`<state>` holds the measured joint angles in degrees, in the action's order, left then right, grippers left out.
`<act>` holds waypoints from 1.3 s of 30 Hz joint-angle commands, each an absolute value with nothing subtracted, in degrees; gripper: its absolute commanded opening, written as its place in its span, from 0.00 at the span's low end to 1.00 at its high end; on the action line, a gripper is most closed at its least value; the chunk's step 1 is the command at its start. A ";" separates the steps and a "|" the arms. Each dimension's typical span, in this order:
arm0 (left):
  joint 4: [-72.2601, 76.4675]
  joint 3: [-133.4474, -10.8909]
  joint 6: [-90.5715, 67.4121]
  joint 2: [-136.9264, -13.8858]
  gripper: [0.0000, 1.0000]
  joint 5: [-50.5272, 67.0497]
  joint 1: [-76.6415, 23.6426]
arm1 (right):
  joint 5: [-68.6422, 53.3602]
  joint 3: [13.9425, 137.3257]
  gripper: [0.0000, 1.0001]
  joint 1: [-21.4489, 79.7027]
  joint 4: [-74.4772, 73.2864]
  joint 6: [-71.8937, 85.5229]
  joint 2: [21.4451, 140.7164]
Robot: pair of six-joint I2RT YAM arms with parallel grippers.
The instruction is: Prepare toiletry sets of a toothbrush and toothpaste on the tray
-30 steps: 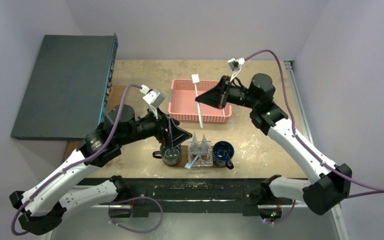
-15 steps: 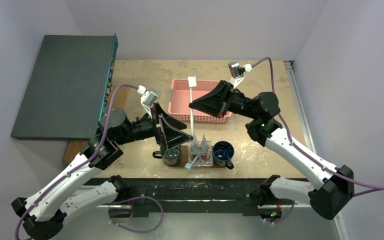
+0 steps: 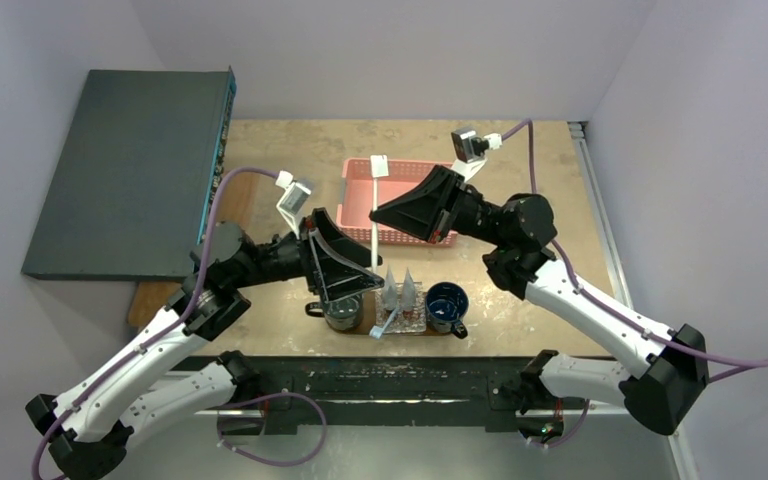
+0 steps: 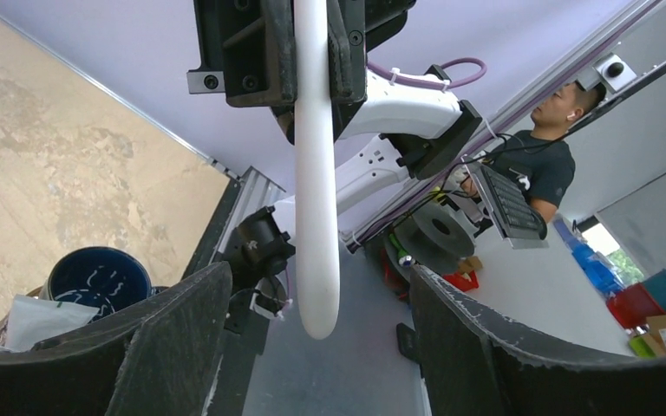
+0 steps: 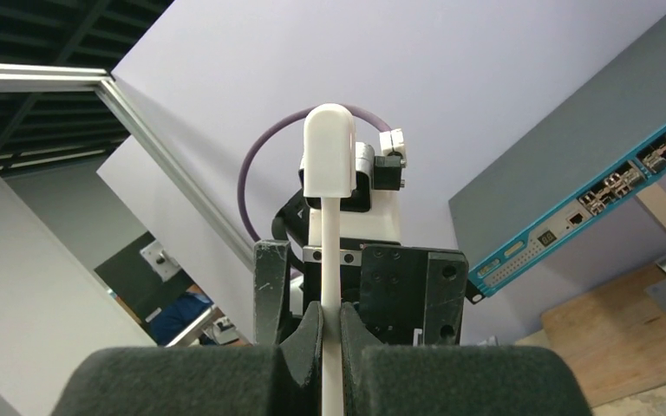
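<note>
Now the right jaws pinch a white toothbrush (image 5: 330,217) by the pink basket (image 3: 360,205); the left jaws stand spread, flanking its handle end

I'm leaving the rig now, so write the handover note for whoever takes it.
Right gripper: shut on a white toothbrush, held aloft between basket and tray.
Left gripper: open, fingers either side of its handle, not touching.
Tray already holds: dark cup, clear holder with toothpaste tubes and pale blue toothbrush, blue mug.
Left: get the white toothbrush onto the tray with a tube.
</note>
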<state>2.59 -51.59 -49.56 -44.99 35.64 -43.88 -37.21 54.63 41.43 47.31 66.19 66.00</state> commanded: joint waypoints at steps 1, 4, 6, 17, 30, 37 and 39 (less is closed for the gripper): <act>6.94 -51.15 -51.11 -44.74 0.72 37.67 -43.51 | -33.25 57.55 0.00 42.80 46.63 64.48 65.92; 6.54 -51.01 -51.13 -44.44 0.67 37.84 -43.51 | -31.87 57.55 0.00 43.43 45.89 63.86 65.79; 6.09 -50.79 -50.91 -44.19 0.63 37.79 -43.51 | -31.48 57.75 0.00 43.80 45.36 63.62 65.89; 5.55 -50.45 -50.81 -43.03 0.26 37.94 -43.51 | -29.17 57.92 0.00 45.29 41.97 60.55 65.11; 1.38 -50.43 -48.50 -41.41 0.00 37.43 -43.53 | -27.95 59.46 0.25 45.79 30.22 52.52 62.54; -5.67 -50.11 -45.14 -39.03 0.00 37.42 -43.51 | -30.38 64.05 0.50 45.79 18.67 42.65 61.71; -7.88 -50.54 -43.87 -38.50 0.00 37.89 -43.51 | -32.07 64.43 0.53 45.79 17.27 40.76 61.21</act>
<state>-4.16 -49.91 -47.68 -40.03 37.10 -43.62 -29.74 61.25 45.80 23.44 48.29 63.46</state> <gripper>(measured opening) 0.179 0.502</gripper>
